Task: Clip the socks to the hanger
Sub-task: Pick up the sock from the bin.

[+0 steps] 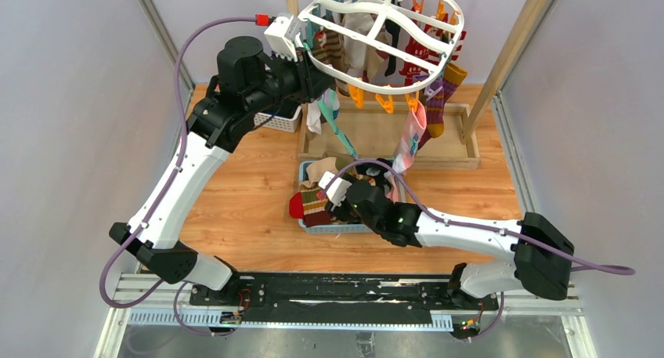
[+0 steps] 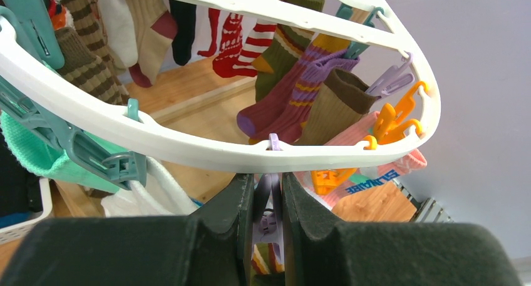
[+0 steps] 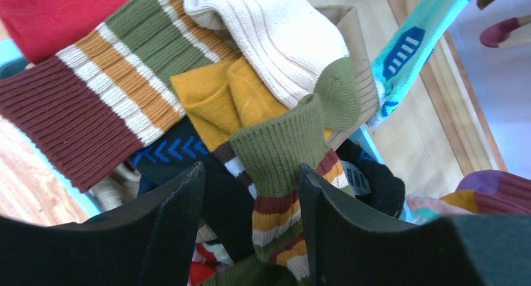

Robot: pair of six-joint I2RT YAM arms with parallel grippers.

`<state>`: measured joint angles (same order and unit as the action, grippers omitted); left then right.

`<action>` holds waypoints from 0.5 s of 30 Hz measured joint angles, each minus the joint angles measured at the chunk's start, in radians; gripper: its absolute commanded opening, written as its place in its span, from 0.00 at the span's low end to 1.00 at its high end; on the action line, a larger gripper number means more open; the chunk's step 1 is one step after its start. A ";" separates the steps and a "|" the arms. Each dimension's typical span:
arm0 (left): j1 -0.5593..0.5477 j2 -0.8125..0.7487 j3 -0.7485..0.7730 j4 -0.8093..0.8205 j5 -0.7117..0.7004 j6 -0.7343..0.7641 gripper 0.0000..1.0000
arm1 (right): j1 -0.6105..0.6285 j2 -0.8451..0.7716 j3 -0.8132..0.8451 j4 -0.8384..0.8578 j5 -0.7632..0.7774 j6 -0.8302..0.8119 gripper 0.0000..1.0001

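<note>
1. The left pincer point(image 2: 268, 198) is raised at 12 o'clock, squeezed nearly closed on a lilac clothespin point(image 2: 273, 142) dangling from the hanger point(image 2: 188, 151) rim.
2. The right pincer point(image 3: 250, 173) gapes wide over the socks point(image 1: 317, 205) heaped in the blue basket point(image 1: 348, 228) at the middle of the surface point(image 1: 235, 209).
3. An olive-cuffed sock point(image 3: 282, 142) stands between its fingers.

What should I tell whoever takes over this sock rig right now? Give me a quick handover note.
Left gripper: shut on a lilac clothespin hanging under the hanger rim.
Right gripper: open, low over the blue basket, jaws either side of an olive-cuffed striped sock, not closed on it.
Done: many clipped socks hang around the hanger.
Left: a pile of loose socks in the basket; likely next, grasp the olive-cuffed one and bring it to the clothespin.
</note>
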<state>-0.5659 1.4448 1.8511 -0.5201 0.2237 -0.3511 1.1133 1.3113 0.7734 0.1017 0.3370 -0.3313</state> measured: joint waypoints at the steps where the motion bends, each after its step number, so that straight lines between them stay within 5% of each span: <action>1: 0.000 0.000 0.000 0.000 0.000 0.000 0.00 | 0.000 0.005 0.000 0.009 0.011 -0.002 0.54; 11: 0.000 0.000 0.000 0.000 0.000 0.000 0.00 | 0.000 0.031 -0.017 0.064 0.077 0.002 0.23; 15: 0.000 0.000 0.000 0.000 0.000 0.000 0.00 | 0.000 -0.008 -0.042 0.080 0.079 0.013 0.18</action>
<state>-0.5659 1.4448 1.8507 -0.5201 0.2241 -0.3511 1.1130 1.3029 0.7319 0.1814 0.4164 -0.3180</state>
